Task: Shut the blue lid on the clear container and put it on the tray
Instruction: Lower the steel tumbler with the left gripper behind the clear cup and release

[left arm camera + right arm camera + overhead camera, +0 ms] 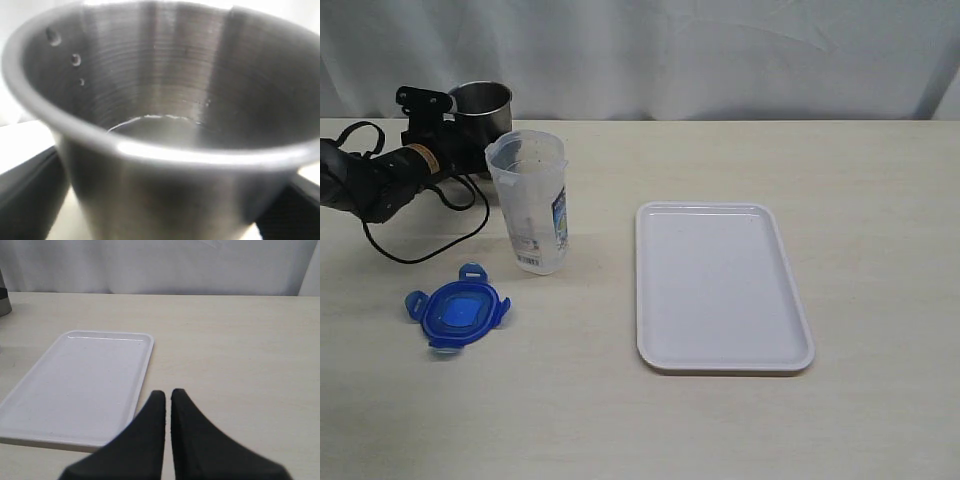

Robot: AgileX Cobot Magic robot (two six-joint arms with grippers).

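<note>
**Exterior view:** The left tool (448, 118) is reaching to the steel cup (485, 98) at the back of the bench (620, 420). The container (532, 200) is standing upright and open-mouthed just in front of the cup. The lid (458, 312) is lying flat on the bench nearer the camera, apart from the container. The tray (720, 285) is sitting bare to the right, well apart from both. The right arm is not showing here.

**Left wrist view:** The cup is filling the frame. The tool's fingers (30, 190) are standing apart on either side of it, with a sliver of bench showing beside one of them, so the cup looks unclamped.

**Right wrist view:** The right tool (167, 405) is hovering with its fingers together and empty, well back from the tray.

The closing step is looking not yet begun, since neither tool is at the lid or the container. The next move is likely calling for the left tool to close its fingers on the cup.
</note>
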